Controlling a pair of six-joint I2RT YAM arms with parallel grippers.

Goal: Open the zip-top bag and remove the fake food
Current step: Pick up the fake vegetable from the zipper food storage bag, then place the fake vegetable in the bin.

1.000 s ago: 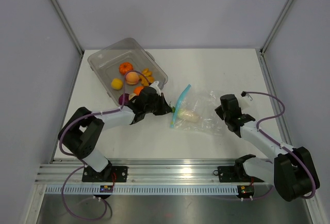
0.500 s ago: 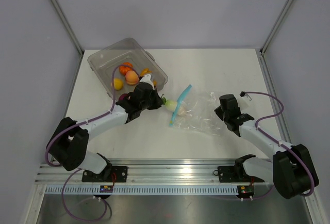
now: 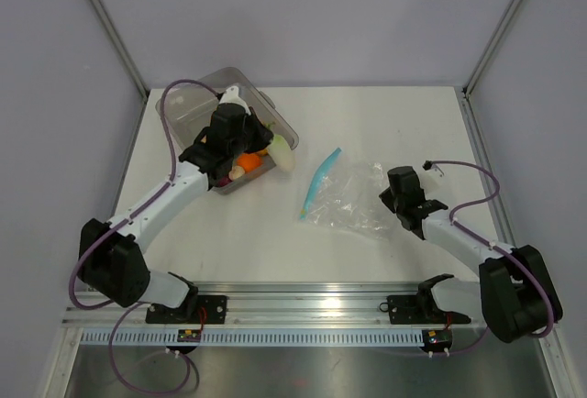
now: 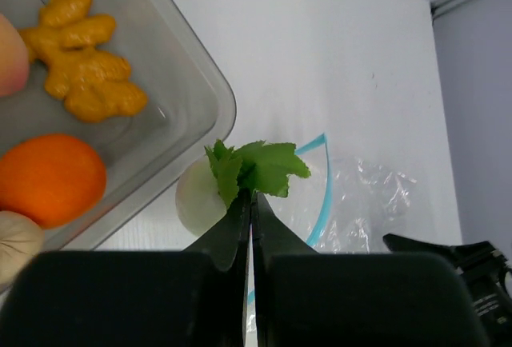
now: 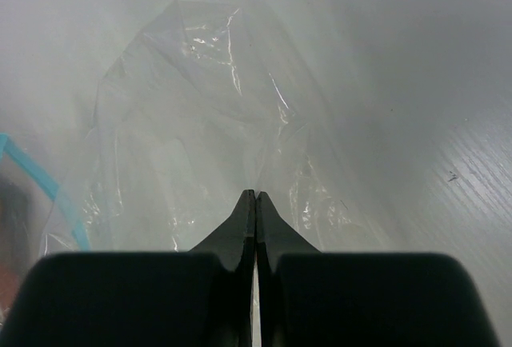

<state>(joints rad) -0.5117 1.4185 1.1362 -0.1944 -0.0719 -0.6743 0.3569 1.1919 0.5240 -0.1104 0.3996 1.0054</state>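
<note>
Status, top view: zip-top bag (image 3: 353,205) lies flat on the table (image 3: 394,123), right of centre, its light-blue zip strip (image 3: 318,182) at the left end. No food shows through the film, so it looks emptied. Left gripper (image 3: 266,144) hangs at the near corner of the clear tub (image 3: 183,105) with a white vegetable (image 3: 282,154) dangling just outside the tub wall. Right gripper (image 3: 393,201) sits at the bag's far-right edge.

Left wrist view: fingers are pressed together on the green leaves (image 4: 256,167) of the white vegetable, which hangs beside the tub's corner, not over its floor. Inside the tub lie a ginger piece (image 4: 84,59) and an orange (image 4: 48,179), with parts of other toys at the frame edge.

Right wrist view: fingers are closed tight with bag film at their tips. It appears to be pinched, holding the bag down. The bag interior is bare and crinkled.

Judgement: opening is done and removal all but finished. What remains is carrying this last item over the tub, letting go, and freeing the bag.
</note>
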